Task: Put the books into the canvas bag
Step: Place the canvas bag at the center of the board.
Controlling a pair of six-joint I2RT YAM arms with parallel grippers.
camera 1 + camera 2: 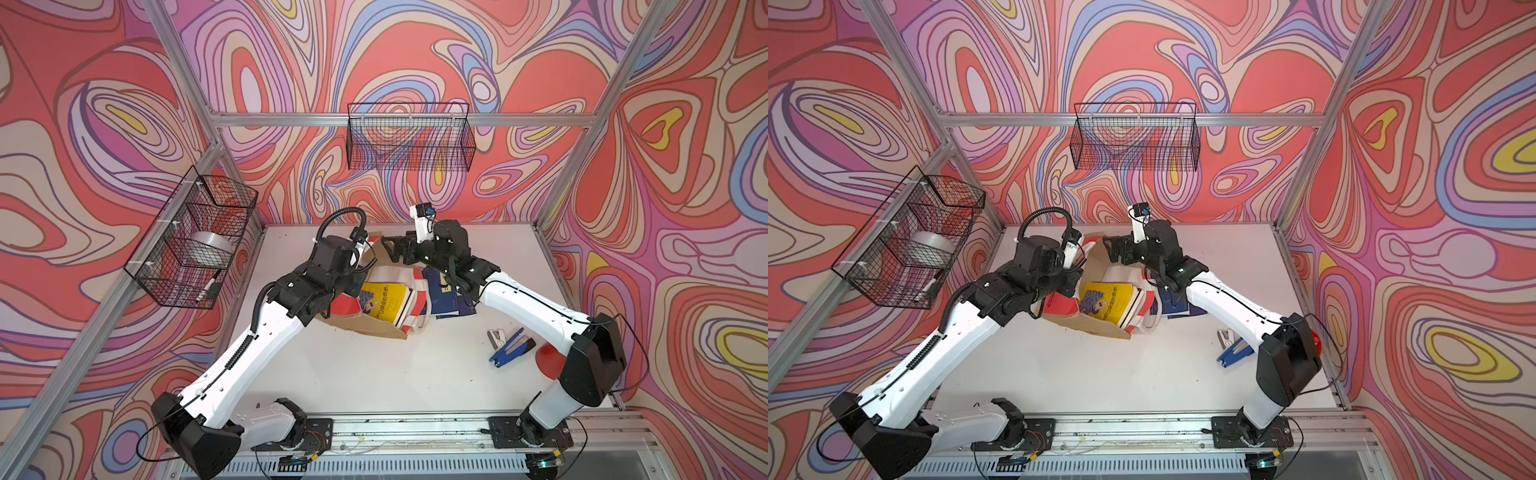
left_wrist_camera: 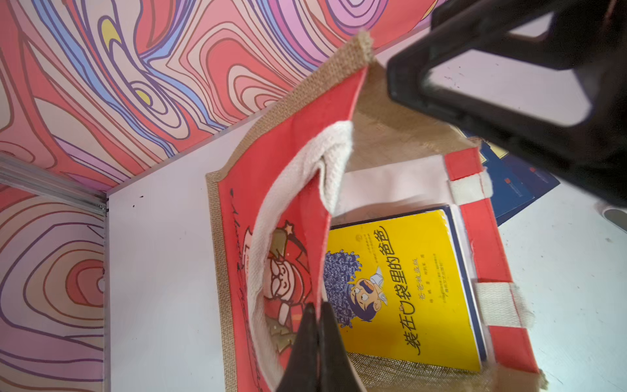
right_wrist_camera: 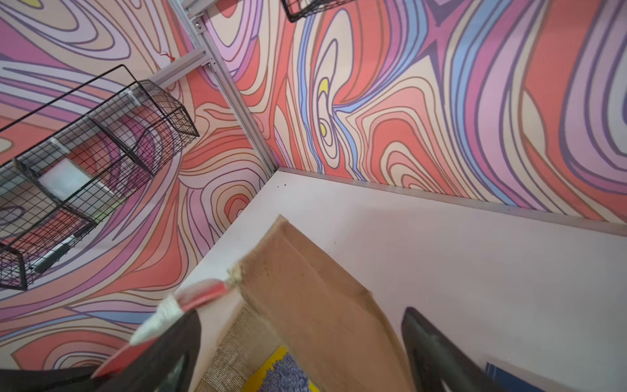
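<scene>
Navy books lay outside the canvas bag at its 3 o'clock, under the right hand, jaws wide; left hand pinched the bag's red panel.

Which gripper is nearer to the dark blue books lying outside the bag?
Right. The right gripper hangs open just beyond the dark blue books; the left gripper pinches the canvas bag wall, across the bag.

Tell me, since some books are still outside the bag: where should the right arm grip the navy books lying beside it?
Probably the navy books by their free edge away from the canvas bag, coming from above: they lie flat on the table, leaving only thin edges to pinch.
</scene>
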